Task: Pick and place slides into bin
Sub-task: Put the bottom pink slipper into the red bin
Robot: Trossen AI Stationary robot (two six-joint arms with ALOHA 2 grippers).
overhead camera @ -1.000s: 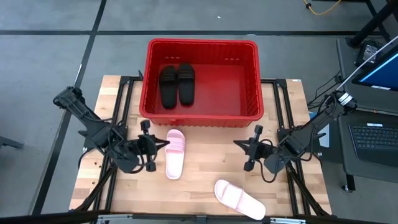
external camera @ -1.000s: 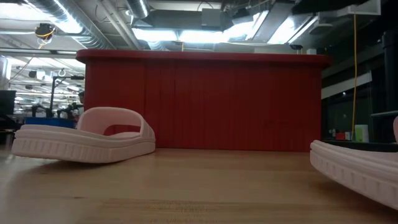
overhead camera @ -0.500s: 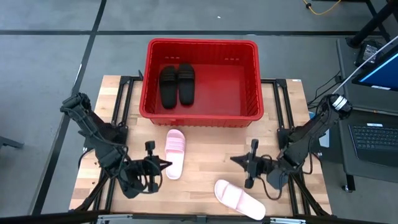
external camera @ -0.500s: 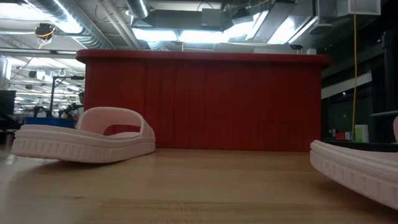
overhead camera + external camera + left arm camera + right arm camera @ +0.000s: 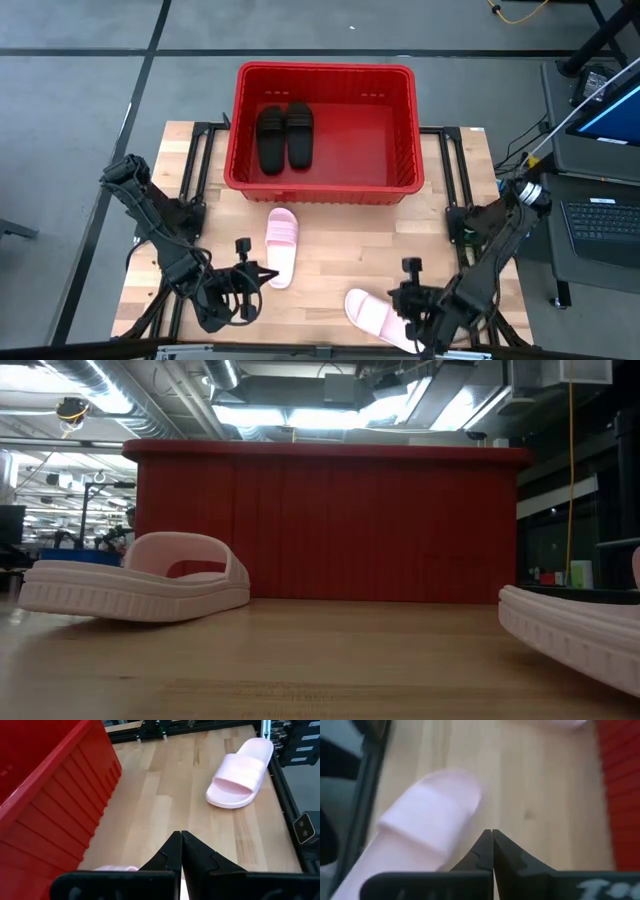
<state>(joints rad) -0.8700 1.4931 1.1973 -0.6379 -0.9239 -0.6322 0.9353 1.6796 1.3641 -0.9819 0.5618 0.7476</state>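
Two black slides [image 5: 286,136] lie side by side in the red bin [image 5: 401,150] at the table's far side. One pink slide [image 5: 281,246] lies sole down on the table in front of the bin and also shows in the low view [image 5: 135,575]. The other pink slide [image 5: 378,317] lies near the front edge and shows in the left wrist view [image 5: 242,772] and the right wrist view [image 5: 427,822]. My left gripper [image 5: 180,835] is shut and empty, beside the first pink slide's near end [image 5: 263,272]. My right gripper [image 5: 492,834] is shut, just over the second pink slide's edge [image 5: 405,303].
The bin's slotted near wall [image 5: 55,815] stands close to my left gripper. Bare wood [image 5: 340,260] lies between the two pink slides. Black frame rails [image 5: 195,170] run along both sides of the table. A laptop [image 5: 600,225] sits off the table's right side.
Both arms have drawn back toward the table's near edge. My left gripper has gone from beside the first pink slide's strap to its near end. My right gripper has gone farther, down to the pink slide at the front. The slides have stayed where they were.
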